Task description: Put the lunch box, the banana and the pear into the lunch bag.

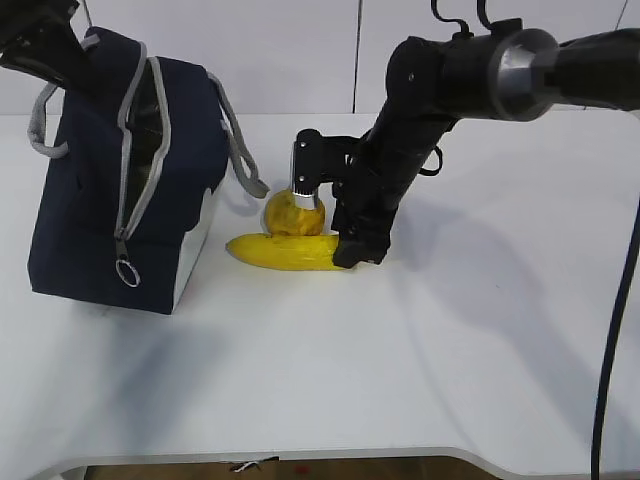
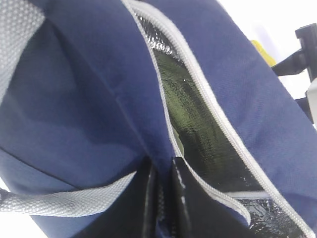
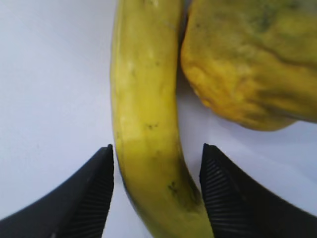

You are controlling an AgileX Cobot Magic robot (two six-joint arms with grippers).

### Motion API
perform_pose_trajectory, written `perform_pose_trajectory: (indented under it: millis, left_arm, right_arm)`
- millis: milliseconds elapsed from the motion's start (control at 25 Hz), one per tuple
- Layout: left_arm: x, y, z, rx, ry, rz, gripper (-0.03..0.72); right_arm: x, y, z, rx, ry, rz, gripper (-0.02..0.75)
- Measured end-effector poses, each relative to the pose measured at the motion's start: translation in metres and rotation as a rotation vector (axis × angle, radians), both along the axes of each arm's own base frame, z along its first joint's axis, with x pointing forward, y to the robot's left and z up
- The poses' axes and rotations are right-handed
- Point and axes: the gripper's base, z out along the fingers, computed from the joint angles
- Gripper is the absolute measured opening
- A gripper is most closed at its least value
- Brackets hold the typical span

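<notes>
We see the right gripper spread wide astride the banana, which lies on the table touching the pear; the left gripper pinches the lunch bag rim, its zipper mouth gaping, open table right of the fruit

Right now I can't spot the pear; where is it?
In the exterior view the pear sits mid-table, just behind the banana, right of the lunch bag.
</notes>
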Motion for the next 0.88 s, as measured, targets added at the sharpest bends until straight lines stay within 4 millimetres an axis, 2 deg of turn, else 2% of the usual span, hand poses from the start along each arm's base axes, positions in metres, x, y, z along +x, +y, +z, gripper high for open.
perform_pose_trajectory:
  millis: [240,880]
  left_arm:
    - [0.0000,0.0000,0.0000,0.000,0.000,0.000,0.027]
    - [0.0000,0.0002,-0.0001,0.002,0.000,0.000,0.027]
  right_arm:
    - [0.0009,0.0004,-0.0112,-0.009,0.020,0.000,0.461]
    - [-0.0010,0.0015,-0.0111,0.006,0.044,-0.006,0.459]
